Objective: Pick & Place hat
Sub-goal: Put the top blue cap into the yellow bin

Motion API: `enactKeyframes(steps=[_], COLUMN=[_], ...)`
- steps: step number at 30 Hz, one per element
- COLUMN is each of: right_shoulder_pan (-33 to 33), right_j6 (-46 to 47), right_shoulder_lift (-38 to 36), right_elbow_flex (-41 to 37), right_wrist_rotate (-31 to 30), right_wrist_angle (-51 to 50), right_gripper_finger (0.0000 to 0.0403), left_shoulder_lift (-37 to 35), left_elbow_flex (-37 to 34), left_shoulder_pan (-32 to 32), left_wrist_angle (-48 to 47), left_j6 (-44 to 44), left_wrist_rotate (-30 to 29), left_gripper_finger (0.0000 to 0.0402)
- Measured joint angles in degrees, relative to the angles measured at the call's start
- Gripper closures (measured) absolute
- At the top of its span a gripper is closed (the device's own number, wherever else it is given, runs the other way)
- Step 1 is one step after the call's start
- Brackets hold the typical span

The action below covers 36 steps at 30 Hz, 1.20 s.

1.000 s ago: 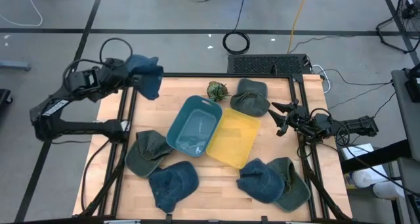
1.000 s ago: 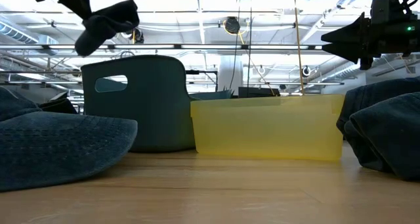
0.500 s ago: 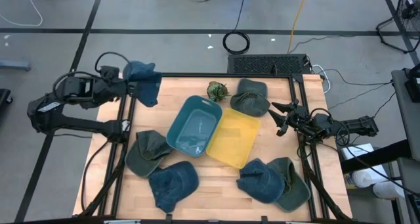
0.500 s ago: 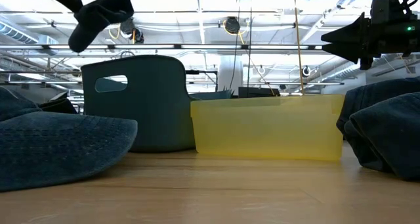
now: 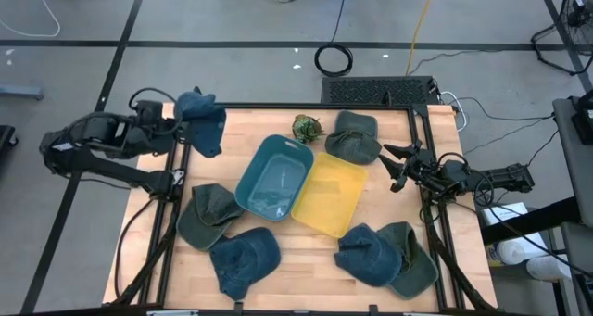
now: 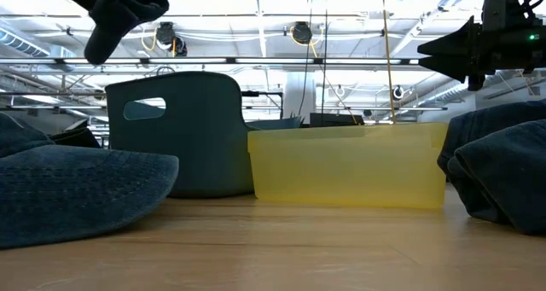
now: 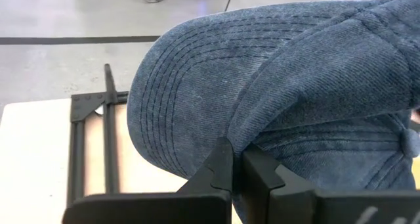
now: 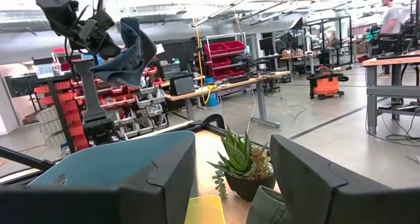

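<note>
My left gripper is above the table's far left corner, shut on a blue denim hat. That hat shows high in the low view and fills the left wrist view. My right gripper hovers open at the table's right side, beside the yellow bin; its fingers frame the right wrist view. A teal bin leans against the yellow one at mid-table. My left gripper pinches the hat between its two fingers where the stitched brim meets the crown. The fingers come slanting down from the table's left side. The hat is lifted clear and hangs bunched beyond and below the fingertips.
Other hats lie on the table: a green one at the far side, a green and a blue near left, a blue and a green near right. A small potted plant stands at the far edge.
My left gripper, still shut on the blue hat, has moved a little toward the table's near side. The hat has moved with it and turned somewhat. My right arm has kept still.
</note>
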<state>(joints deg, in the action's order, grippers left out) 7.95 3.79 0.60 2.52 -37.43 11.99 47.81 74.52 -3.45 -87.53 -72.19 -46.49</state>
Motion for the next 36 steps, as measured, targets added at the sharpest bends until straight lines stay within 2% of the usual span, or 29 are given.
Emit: enactKeyframes(steps=[8, 13, 23, 36], right_shoulder_pan=[0.0, 0.0, 0.0, 0.0], right_j6=[0.0, 0.0, 0.0, 0.0], right_shoulder_lift=[0.0, 0.0, 0.0, 0.0], right_elbow_flex=[0.0, 0.0, 0.0, 0.0], right_wrist_rotate=[0.0, 0.0, 0.0, 0.0], right_wrist_angle=[0.0, 0.0, 0.0, 0.0], right_gripper_finger=[0.0216, 0.0216, 0.0216, 0.0216], left_shoulder_lift=[-0.8, -2.1, -2.4, 4.9], left_elbow_flex=[0.0, 0.0, 0.0, 0.0], left_shoulder_pan=[-7.0, -9.5, -9.2, -4.7], left_wrist_angle=[2.9, 7.8, 19.7, 35.4], left_j6=[-2.0, 1.1, 8.7, 15.6], left_wrist_rotate=[-2.7, -3.7, -6.4, -5.7], left_gripper_finger=[0.0394, 0.0394, 0.0394, 0.0394])
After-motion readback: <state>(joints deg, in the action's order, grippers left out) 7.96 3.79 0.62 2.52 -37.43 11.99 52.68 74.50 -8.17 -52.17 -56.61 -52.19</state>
